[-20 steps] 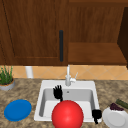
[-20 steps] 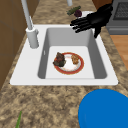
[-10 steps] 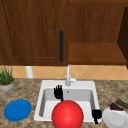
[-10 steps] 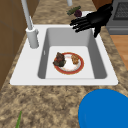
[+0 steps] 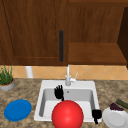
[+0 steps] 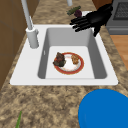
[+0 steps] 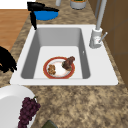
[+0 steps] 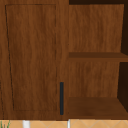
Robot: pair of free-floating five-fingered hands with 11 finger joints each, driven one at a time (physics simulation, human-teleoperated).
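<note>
Brown stone counter point(image 6: 47, 105) is laid around a white sink point(image 6: 62, 81). A red plate point(image 6: 71, 67) of food is set flat in its bottom, likely for washing. The left hand point(image 5: 59, 92) is held open above the sink, and the right hand point(image 5: 96, 114) is held open by its right edge, so nothing is gripped.

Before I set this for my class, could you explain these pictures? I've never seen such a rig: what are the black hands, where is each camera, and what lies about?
This is a simulated kitchen, and the robot is just two floating black hands. The front view faces the sink. The two side views look along it from its left and right, and the upper view faces the cabinet above. The left hand hangs open over the sink. The right hand is open at the sink's right rim. Neither holds anything. A red plate of food lies in the sink. On the counter are a blue plate and a white plate with grapes.
</note>
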